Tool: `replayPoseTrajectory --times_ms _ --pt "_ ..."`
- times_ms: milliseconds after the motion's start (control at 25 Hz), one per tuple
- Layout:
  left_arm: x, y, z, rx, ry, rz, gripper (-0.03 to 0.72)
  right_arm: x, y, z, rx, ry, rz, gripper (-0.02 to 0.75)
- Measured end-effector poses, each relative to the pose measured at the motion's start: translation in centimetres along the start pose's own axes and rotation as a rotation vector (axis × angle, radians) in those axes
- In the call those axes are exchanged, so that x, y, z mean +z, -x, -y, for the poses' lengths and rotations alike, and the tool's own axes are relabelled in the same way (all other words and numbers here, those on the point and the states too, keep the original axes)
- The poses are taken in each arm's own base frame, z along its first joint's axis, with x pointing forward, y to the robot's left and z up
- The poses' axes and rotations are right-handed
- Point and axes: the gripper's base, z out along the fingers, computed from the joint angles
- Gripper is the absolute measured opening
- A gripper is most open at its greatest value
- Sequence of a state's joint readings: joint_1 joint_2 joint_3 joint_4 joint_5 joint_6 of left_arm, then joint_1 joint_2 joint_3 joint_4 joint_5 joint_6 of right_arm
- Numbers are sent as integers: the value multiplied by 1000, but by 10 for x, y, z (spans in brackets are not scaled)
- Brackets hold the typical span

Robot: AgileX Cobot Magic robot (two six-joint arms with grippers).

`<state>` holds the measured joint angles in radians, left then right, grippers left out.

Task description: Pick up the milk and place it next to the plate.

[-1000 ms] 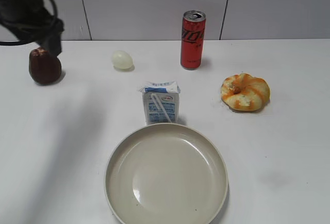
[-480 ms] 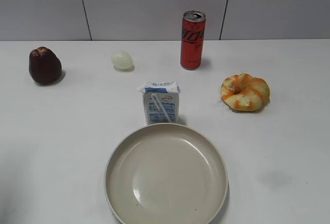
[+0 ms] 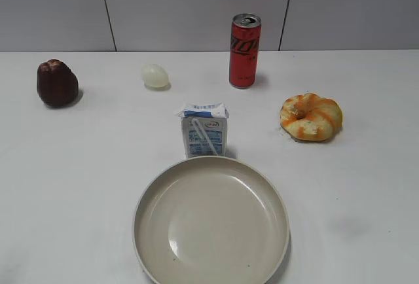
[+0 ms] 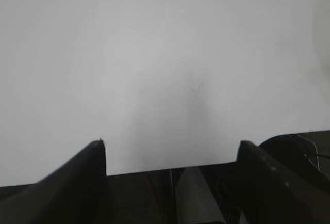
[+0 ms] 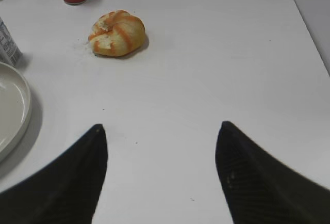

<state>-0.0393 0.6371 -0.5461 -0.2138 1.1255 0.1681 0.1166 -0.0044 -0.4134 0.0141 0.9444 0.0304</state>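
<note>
One milk (image 3: 204,131) (one plate (image 3: 211,222))

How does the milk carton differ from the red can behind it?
The milk carton is a short white and blue box with a folded top; the red can is a taller, slim cylinder. The carton has a white straw stuck slantwise on its front, and the can shows a silver top. The carton stands right behind the plate, while the can stands farther back near the wall. Both are upright on the white table, untouched by any gripper.

Open table (image 3: 98,166) around milk (image 3: 204,131); plate (image 3: 211,222) touching its front
</note>
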Motion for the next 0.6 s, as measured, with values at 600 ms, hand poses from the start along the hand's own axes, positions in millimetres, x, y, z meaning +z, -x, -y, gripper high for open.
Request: replayPoseTrajectory --times_ms 600 --pt "-45 -63 13 93 39 519 540 0 0 0 0 0 0 500"
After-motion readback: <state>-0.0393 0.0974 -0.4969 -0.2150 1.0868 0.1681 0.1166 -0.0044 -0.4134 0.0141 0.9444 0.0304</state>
